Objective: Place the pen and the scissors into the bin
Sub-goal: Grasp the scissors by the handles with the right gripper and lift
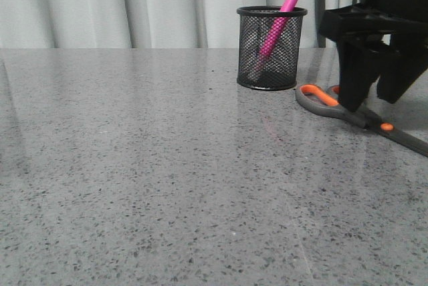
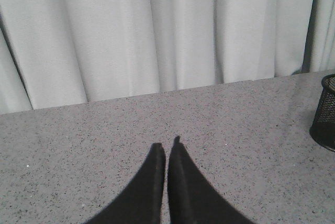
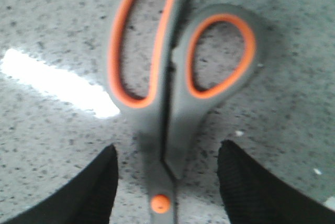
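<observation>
My left gripper is out over the bare grey table. Its two fingers are pressed together and hold nothing. The bin is far off to one side of those fingers, and only its edge shows at the side of the left wrist view. A pale curtain hangs behind the table.

Next comes the bin in the front view. The pen is already inside it. It leans on the rim and its top pokes out. So I think half of my job is done.

The scissors are what is left. They lie flat on the table, just beside the bin, with the handles close to it and the blades pointing away. My right gripper is right over them. Its fingers are wide apart, one on each side of the scissors, near the orange dot. The two handle loops lie just past the fingertips. The fingers do not squeeze the scissors yet.

Nothing lies between the scissors and the bin. The pen already takes some room inside, so I think the scissors could bump it when they go in.
</observation>
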You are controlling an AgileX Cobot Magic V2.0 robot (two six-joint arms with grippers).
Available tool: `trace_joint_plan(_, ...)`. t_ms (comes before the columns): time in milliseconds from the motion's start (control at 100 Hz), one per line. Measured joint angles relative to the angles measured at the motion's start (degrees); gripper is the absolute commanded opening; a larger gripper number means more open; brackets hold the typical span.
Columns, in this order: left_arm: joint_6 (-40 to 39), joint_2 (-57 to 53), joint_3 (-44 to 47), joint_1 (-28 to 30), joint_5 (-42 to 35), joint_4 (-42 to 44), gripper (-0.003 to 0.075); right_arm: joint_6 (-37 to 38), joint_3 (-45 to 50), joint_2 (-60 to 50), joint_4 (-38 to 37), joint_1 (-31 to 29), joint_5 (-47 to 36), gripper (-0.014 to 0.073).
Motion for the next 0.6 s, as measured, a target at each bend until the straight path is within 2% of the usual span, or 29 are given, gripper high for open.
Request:
trace_joint_plan(520, 0.00, 0.00, 0.00, 0.00, 0.00, -0.12, -0.0019, 0.72, -0.62, 3.67, -1.70, 1.88, 0.24, 0.0379)
trace_joint_plan(600, 0.00, 0.00, 0.00, 0.00, 0.00, -0.12, -0.0019, 0.72, -0.62, 3.67, -1.87, 1.88, 0.24, 0.0314)
